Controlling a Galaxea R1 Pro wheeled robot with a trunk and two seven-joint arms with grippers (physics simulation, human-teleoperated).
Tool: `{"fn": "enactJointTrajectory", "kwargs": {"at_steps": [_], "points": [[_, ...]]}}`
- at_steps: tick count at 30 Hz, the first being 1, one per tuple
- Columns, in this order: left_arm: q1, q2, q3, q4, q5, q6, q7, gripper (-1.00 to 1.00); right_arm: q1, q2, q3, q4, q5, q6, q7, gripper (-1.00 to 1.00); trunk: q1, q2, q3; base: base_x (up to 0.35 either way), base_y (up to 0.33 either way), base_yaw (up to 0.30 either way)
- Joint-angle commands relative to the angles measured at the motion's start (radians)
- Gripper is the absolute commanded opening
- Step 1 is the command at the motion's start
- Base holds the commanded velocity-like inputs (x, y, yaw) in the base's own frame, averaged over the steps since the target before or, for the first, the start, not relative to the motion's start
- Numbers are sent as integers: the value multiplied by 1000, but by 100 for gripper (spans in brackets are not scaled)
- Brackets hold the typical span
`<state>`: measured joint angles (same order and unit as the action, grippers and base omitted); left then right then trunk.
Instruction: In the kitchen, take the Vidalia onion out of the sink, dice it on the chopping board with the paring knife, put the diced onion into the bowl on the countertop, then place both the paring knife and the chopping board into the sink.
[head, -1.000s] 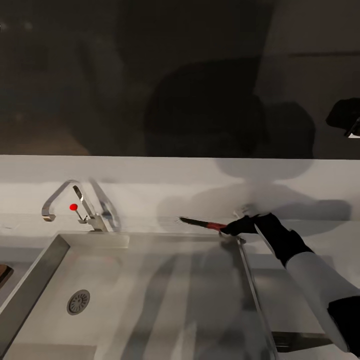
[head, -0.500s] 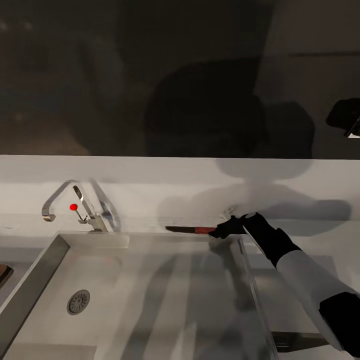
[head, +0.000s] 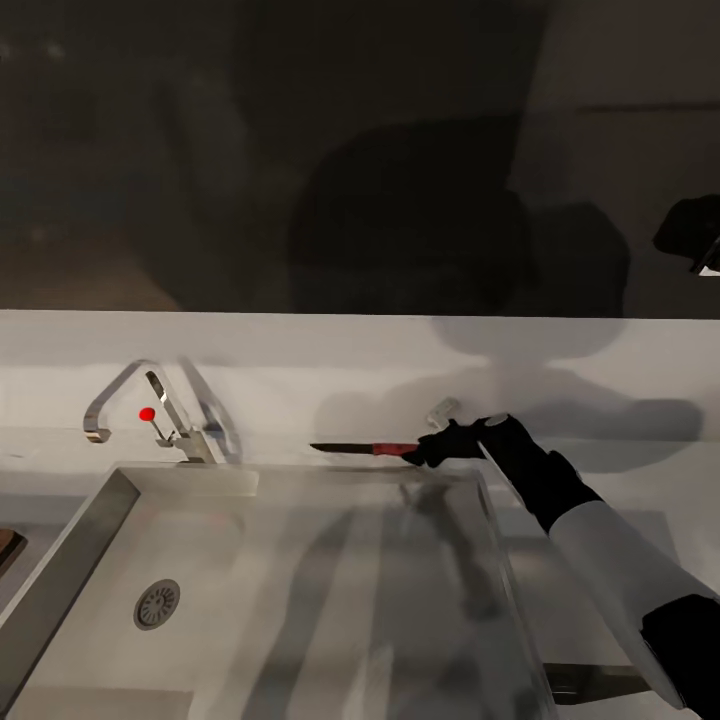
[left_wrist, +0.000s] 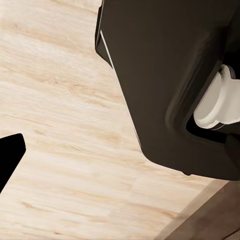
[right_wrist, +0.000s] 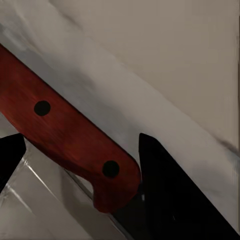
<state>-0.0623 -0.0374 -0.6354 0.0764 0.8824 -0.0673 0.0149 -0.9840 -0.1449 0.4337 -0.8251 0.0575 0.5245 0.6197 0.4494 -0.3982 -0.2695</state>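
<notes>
R gripper (head: 425, 452): jaws closed on the red handle of the knife (head: 358, 448). In the R wrist view the handle (right_wrist: 70, 135) sits between the two dark fingers (right_wrist: 170, 200), rivets showing. Knife is held roughly level, dark blade pointing toward the tap (head: 150, 410), hanging over the back edge of the sink (head: 60, 570), about at rim height, not yet down in the basin.

L gripper: can't tell open or shut; L wrist view has just a dark finger tip (left_wrist: 9, 155) at the frame edge, plus pale wood floor and a dark robot part.

Sink basin looks bare in what the head view covers: drain (head: 157, 603) visible, no onion in it, no board in it. A brown corner at the far L edge (head: 8, 548) on the grey surface (head: 600, 470) could be the board, too little visible to say. Bowl and diced bits not seen here.

Judgement on progress: late stage. Onion out of the sink, knife on its way in, so dicing and bowl step are prob done, though unconfirmed. Left: lower and release knife in the basin, then fetch the board and put it in too.
</notes>
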Motion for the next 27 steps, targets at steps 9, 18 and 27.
{"fn": "enactJointTrajectory", "kwargs": {"at_steps": [9, 18, 27], "points": [[-1, 0, -6, 3, 3, -7, 0, 100, -1, -1, 0, -83, 3, 81, 35, -100, 1, -2, -2, -16, 0, 0], [-1, 1, -5, 3, 3, -7, 0, 100, -1, -2, -1, -85, 4, 83, 37, -100, 1, -2, -2, -278, 63, 0], [-1, 7, -5, 3, 3, -9, 0, 100, -1, -6, -2, -95, 3, 84, 37, -100, 1, -2, -2, -296, 156, 0]]}}
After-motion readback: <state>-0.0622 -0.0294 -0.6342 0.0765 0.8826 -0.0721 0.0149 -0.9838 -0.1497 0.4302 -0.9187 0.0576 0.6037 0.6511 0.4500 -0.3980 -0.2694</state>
